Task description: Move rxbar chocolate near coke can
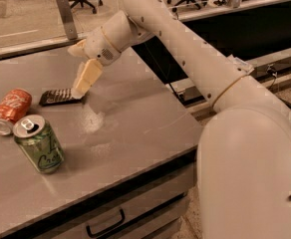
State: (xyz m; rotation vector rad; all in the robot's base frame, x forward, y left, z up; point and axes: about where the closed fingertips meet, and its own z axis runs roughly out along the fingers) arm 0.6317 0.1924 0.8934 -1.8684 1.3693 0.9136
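Note:
The rxbar chocolate point(57, 96), a flat dark bar, lies flat on the grey table point(135, 128), a short way right of the coke can. The coke can point(9, 111) is orange-red and lies on its side near the table's left edge. My gripper point(76, 71) is open just above the bar's right end. Its lower cream finger point(87, 77) points down and its tip is at or just over the bar's right end. The other finger point(77, 48) is spread up and to the left. The gripper holds nothing.
A green can point(39, 144) stands upright in front of the coke can, close to it. The table's front edge has a drawer point(105, 223) below. Office chairs and a rail stand behind the table. My large white arm point(195, 59) fills the right side.

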